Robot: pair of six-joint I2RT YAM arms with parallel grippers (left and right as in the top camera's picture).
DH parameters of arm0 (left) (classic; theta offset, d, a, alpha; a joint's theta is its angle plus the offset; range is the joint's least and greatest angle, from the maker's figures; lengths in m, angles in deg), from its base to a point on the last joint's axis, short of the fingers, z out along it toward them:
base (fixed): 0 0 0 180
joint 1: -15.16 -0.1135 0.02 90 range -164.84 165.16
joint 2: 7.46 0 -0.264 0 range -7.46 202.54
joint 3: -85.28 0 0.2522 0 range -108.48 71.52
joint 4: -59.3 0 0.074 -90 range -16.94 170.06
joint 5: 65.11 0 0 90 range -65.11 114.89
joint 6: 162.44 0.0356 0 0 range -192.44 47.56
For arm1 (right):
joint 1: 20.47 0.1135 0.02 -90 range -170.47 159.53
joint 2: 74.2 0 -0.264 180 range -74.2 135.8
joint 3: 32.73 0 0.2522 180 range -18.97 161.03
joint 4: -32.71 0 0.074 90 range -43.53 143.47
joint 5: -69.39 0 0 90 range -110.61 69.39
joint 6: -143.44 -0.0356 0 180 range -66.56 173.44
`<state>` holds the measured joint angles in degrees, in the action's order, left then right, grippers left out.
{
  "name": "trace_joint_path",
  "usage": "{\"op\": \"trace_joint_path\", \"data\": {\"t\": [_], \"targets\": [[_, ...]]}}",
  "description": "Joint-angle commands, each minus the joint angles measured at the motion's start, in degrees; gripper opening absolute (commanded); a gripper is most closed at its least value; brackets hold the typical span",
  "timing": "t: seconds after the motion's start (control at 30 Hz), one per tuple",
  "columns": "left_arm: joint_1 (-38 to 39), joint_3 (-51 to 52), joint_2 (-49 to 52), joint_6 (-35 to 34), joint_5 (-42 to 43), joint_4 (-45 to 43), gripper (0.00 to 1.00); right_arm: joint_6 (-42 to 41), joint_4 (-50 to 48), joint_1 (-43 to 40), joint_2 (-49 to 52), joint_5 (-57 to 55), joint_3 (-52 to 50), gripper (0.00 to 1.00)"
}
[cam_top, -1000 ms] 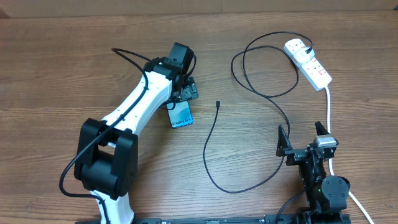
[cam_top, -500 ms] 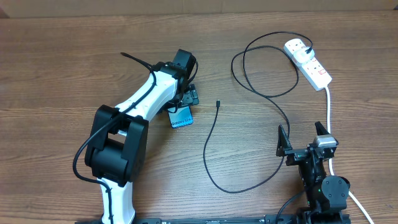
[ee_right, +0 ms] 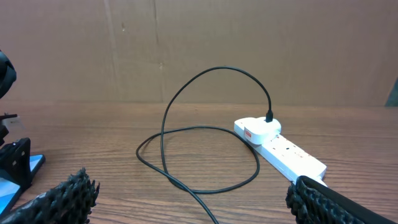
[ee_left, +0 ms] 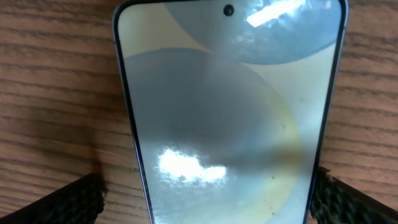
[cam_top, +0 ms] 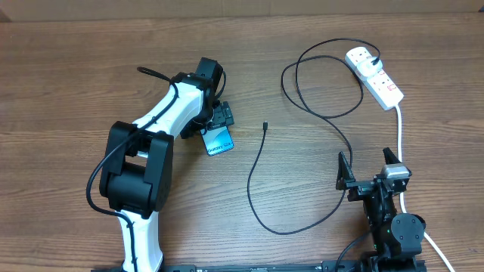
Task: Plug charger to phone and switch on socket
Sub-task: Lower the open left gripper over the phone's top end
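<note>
The phone [cam_top: 221,143] lies flat on the wooden table [cam_top: 68,83], its blue screen lit. In the left wrist view the phone [ee_left: 224,124] fills the frame between the two black fingertips [ee_left: 71,202]. My left gripper [cam_top: 218,125] is open and stands low over the phone's far end, straddling it. The charger [cam_top: 333,125] runs as a thin black cable from its plug in the white socket [cam_top: 376,77] to a loose connector tip [cam_top: 265,125] right of the phone. My right gripper [cam_top: 366,160] is open and empty at the front right, facing the socket [ee_right: 283,148] and charger loop [ee_right: 205,143].
The socket's thick white cord [cam_top: 399,132] runs down past the right arm to the front edge. A long slack curve of cable [cam_top: 261,204] lies between the two arms. Behind the table stands a brown cardboard wall [ee_right: 199,43].
The left arm has swung its elbow and wrist a little to the left while its gripper stays over the phone. The right arm, cable and socket have not moved.
</note>
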<state>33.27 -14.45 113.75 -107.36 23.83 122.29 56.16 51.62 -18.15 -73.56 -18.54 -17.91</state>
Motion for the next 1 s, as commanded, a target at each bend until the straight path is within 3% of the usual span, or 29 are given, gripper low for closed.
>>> {"op": "trace_joint_path", "data": {"t": [0.0, 0.97], "targets": [[0.11, -0.66, 1.66, 1.70, 0.92, -0.04, 1.00, -0.35, -0.33, -0.04, -0.42, -0.52, -0.57, 1.00], [4.48, -0.66, 1.70, 1.51, -7.50, 0.70, 1.00, -0.35, -0.33, -0.04, -0.42, -0.52, -0.57, 1.00]]}}
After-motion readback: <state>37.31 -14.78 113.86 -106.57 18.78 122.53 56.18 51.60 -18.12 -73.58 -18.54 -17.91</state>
